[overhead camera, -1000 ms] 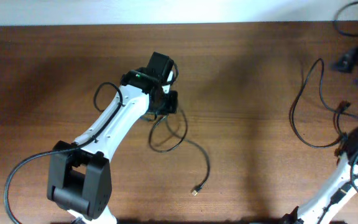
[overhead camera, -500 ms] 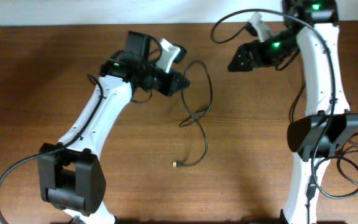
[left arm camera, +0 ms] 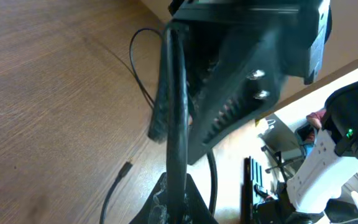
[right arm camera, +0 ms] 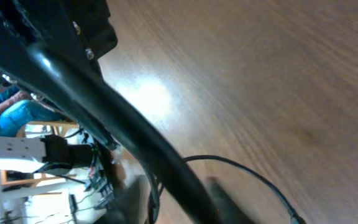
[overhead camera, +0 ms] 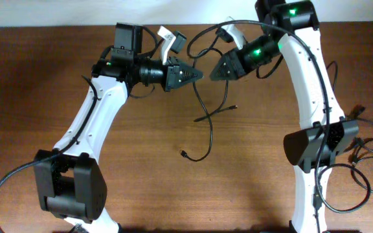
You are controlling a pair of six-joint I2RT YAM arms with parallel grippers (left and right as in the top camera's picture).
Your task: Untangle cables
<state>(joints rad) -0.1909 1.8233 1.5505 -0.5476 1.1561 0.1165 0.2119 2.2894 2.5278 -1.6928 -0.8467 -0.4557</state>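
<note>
Brown wooden table (overhead camera: pixel 21 149) from overhead. The left gripper (overhead camera: pixel 196 74) and right gripper (overhead camera: pixel 214 74) sit almost nose to nose above it, the left pinched tight on the cable (overhead camera: pixel 210 133), the right still closing. It dangles in loops, plug (overhead camera: pixel 183 154) down at the wood. Left wrist: jaws clamped, cable running straight between them. Right wrist: cable crosses diagonally, close and blurred.

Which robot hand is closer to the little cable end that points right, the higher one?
Right. In the overhead view the right hand sits just above the cable end; the left hand is farther off, up and to the left.
</note>
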